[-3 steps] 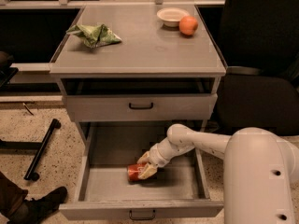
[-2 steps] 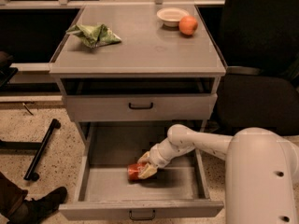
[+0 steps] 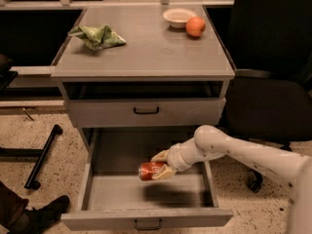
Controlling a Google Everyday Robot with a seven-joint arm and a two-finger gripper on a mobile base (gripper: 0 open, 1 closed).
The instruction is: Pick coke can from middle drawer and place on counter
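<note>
The middle drawer is pulled wide open, low down in the picture at 6 o'clock. The robot's white arm comes in from 4 o'clock and reaches over the drawer's right wall. At its end is the hand. The hand is closed around the coke can, with one finger on top of it and one under it.

The red can lies on its side with one end pointing to 9 o'clock. It is over the middle of the drawer. It seems to hang a little above the drawer floor, and there is a dark shadow under it at 5 o'clock.

Above the open drawer is a shut drawer with a small dark handle.

The grey worktop is at the top of the cabinet. A crumpled green bag lies on it at 10 o'clock. A small white bowl sits at 1 o'clock, and an orange is just beside the bowl, at the bowl's 4 o'clock.

A black chair stands at 3 o'clock, next to the cabinet. A black bar lies on the speckled floor at 8 o'clock.
</note>
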